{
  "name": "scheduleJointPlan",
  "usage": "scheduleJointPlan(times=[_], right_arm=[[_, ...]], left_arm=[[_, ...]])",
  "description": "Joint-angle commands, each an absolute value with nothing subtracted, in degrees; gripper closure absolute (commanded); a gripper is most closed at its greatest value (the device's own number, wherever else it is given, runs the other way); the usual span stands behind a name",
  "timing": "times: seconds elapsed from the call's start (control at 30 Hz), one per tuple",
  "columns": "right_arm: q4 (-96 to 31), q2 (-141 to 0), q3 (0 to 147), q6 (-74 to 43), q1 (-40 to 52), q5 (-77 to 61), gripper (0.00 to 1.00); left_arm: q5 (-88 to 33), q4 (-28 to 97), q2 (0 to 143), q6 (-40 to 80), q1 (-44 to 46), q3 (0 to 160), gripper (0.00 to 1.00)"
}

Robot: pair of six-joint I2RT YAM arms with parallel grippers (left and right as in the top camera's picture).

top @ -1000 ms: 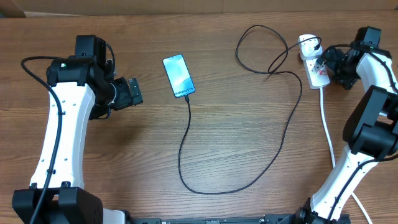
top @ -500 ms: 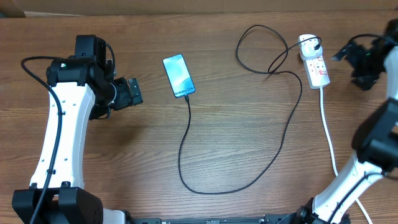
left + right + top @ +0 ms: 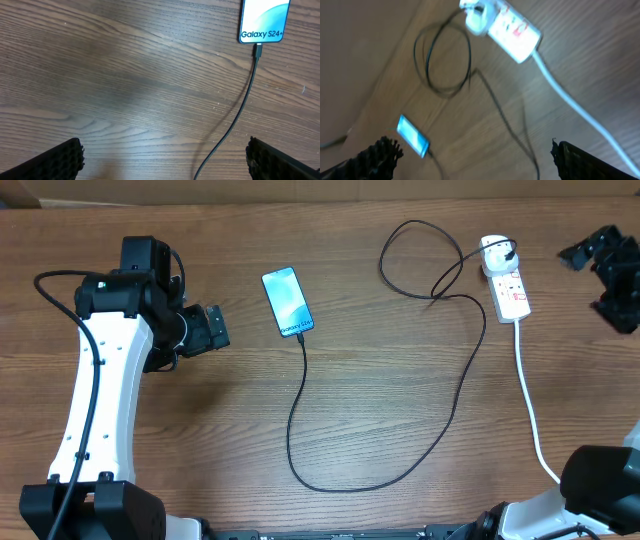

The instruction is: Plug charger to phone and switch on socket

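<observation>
Plug tip of the charger [image 3: 303, 355] looks seated in the phone [image 3: 287, 302], upper centre of the overhead view. The socket [image 3: 508, 288] lies upper right. Left fingers [image 3: 215, 315] and right fingers [image 3: 575, 252] are spread wide, holding nothing. The switch probably wants a square press from above that doesn't drag the socket.

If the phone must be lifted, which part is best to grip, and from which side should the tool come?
Probably from above, closing across the two long edges of the phone near its far half. It lies flat, screen up, and the charger is plugged into its near end, so that end is best left free.
</observation>
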State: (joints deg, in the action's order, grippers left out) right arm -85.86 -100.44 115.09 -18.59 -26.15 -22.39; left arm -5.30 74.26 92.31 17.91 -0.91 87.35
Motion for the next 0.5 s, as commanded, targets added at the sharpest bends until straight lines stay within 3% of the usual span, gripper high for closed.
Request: scheduleJointPlan(times=[0.0, 0.17, 0.47], right_arm=[[-88.53, -99.02, 115.24, -12.14, -26.11, -30.09, 0.00], [-96.49, -95.44, 115.13, -5.30, -26.00, -32.71, 0.00], [-97.06, -79.55, 106.67, -2.07, -21.12, -33.17, 0.00]], left_arm=[[-4.89, 74.22, 92.25, 18.44, -1.26, 86.87, 0.00], [-4.89, 74.22, 92.25, 18.44, -1.26, 86.87, 0.00], [-4.89, 74.22, 92.27, 18.44, -1.26, 86.87, 0.00]])
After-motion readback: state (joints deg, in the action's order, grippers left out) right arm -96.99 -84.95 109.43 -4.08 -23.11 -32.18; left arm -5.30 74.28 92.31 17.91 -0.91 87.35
